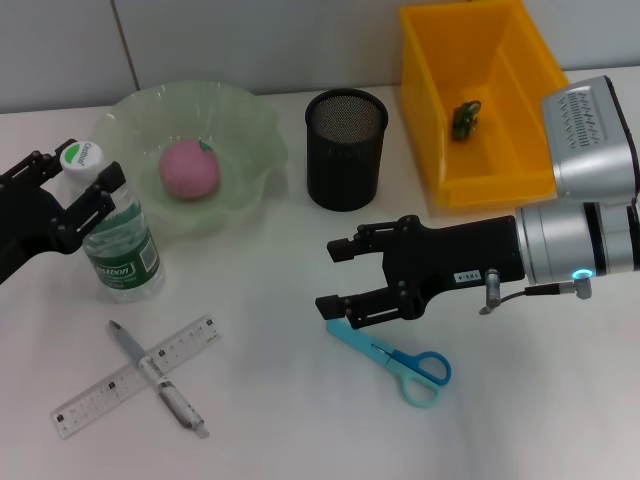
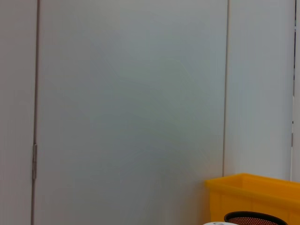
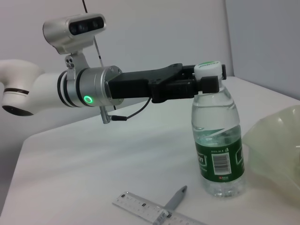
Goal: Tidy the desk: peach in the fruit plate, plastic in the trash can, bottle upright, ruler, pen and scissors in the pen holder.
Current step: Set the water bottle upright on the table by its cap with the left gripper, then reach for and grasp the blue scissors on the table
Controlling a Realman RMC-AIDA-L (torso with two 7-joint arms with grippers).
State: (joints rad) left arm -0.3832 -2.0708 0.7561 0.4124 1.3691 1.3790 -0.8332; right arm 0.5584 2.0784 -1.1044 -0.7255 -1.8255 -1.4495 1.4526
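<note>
Left claw point(image 1: 85, 190): closed on the neck of the bottle point(image 1: 118, 240), just under the cap – confirmed in the right wrist view point(image 3: 206, 82).
Bottle: upright near the left edge of the surface point(image 1: 300, 420), just beside the fruit plate point(image 1: 255, 130). Water inside, so moderately heavy; thin clear wall, smooth and easily dented – neck ring judged the firmest hold.
Right claw point(image 1: 335, 275): fingers spread wide, nothing held, hovering just above the blade end of the scissors point(image 1: 390, 355).
Scissors: flat on the surface, right of centre toward the front edge. Light and rigid, low profile; hold judged best across the covered blade close to the pivot, so the handles hang down for insertion.
Pen holder point(image 1: 345, 148): toward the back edge, centre; light mesh, liable to tip if knocked.
Ruler point(image 1: 135, 378) and pen point(image 1: 155, 375): crossed at the front left, pen on top. Ruler thin, flat and slick – hard to pinch off the surface; pen round, prone to roll.
Peach point(image 1: 190, 168): already in the fruit plate.
Plastic point(image 1: 466, 118): already in the trash can point(image 1: 440, 150), back right corner.
</note>
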